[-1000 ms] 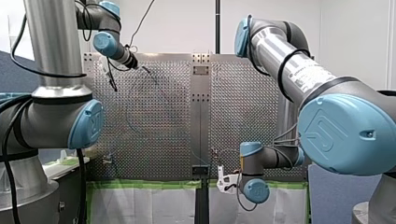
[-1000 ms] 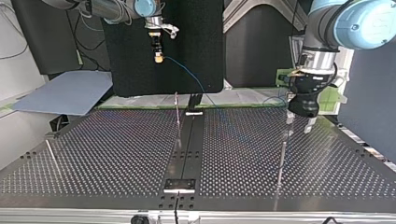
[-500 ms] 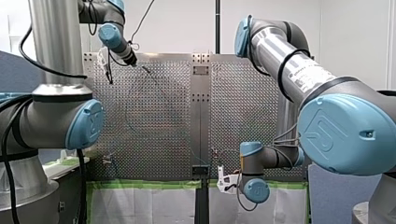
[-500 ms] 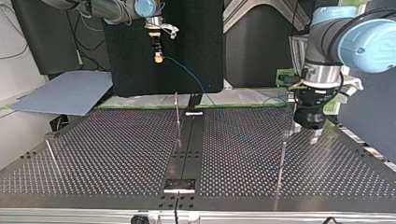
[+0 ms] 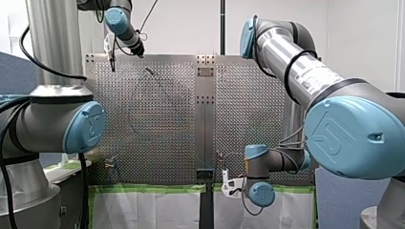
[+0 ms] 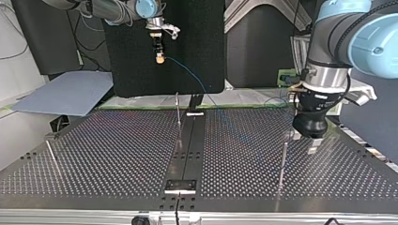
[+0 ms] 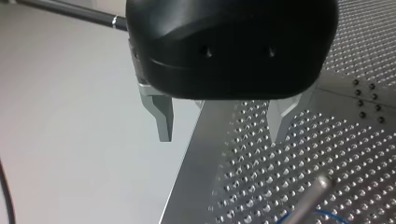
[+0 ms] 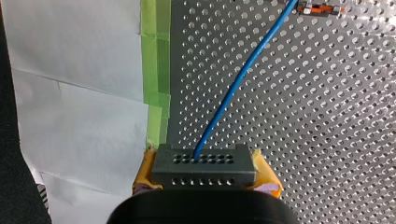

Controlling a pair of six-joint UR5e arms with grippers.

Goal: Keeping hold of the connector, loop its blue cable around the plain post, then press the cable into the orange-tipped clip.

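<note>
we hold the grey, hole-dotted connector (image 8: 204, 164) between our right gripper's (image 8: 205, 176) yellow pads. its blue cable (image 8: 243, 79) leaves the connector's face and runs just beside the orange-tipped clip (image 8: 322, 8). the plain post (image 6: 283, 157) stands upright, a bit of cable near it.

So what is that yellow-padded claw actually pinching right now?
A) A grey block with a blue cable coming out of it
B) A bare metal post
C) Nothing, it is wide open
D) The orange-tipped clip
A: in the right wrist view, the right gripper has its yellow pads pressed against both sides of the grey connector, and the blue cable runs out of the connector's face.
</note>
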